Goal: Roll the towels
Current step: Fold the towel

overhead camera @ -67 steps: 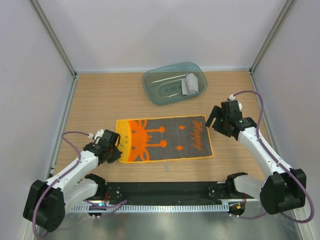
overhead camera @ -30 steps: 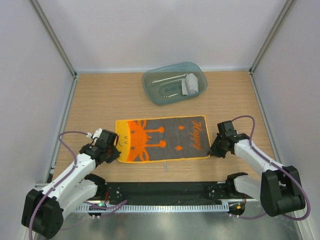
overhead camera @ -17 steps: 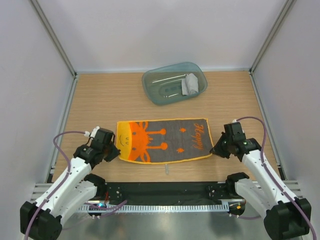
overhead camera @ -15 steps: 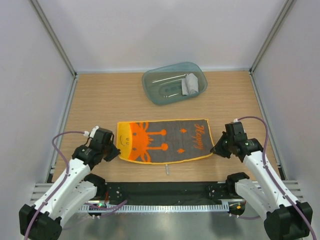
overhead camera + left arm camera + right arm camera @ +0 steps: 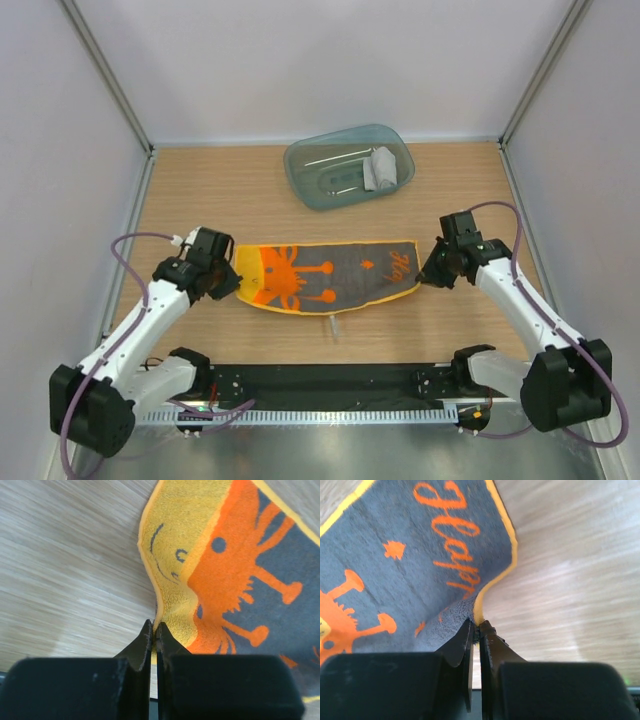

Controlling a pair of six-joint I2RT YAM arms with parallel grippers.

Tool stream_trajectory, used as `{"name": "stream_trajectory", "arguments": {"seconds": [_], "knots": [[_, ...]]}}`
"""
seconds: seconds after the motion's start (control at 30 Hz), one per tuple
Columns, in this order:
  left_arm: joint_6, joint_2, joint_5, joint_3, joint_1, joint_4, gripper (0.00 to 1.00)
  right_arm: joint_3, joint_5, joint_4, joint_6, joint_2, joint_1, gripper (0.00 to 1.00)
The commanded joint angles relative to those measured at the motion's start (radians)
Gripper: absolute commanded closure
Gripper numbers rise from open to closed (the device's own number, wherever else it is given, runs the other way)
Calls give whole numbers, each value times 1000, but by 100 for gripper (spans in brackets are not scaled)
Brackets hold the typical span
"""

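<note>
The yellow-orange towel, grey in the middle with an orange cartoon print, lies spread across the wooden table. Its near edge is lifted and sags in a curve between the two arms. My left gripper is shut on its near left corner; in the left wrist view the fingertips pinch the yellow border of the towel. My right gripper is shut on the near right corner, where the right wrist view shows the jaws nipping the yellow hem of the towel. The grey towel sits bunched in the tray.
A translucent teal tray stands at the back of the table, a little right of centre. A small pale tag hangs from the towel's near edge. White walls and metal posts close in the table's left, right and far sides.
Both grippers have lifted the towel's near corners and carried them away from the bases. The near edge has left the table and the towel looks narrower.
</note>
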Motion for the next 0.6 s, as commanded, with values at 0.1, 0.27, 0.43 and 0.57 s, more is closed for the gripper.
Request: {"name": "stream_trajectory", "arguments": {"seconds": [0.1,0.27,0.43,0.57], "knots": [[98,144,-18,103,69,89,100,125,37,112,-52,149,-1,99],[144,289,-3,195,103,120,100,198,37,140,-66,275,-5,99],[197,417,14,271,127,118,100,262,23,161,-76,359,-13,99],[206,489,14,310,135,117,100,303,29,161,-87,407,-21,99]]}}
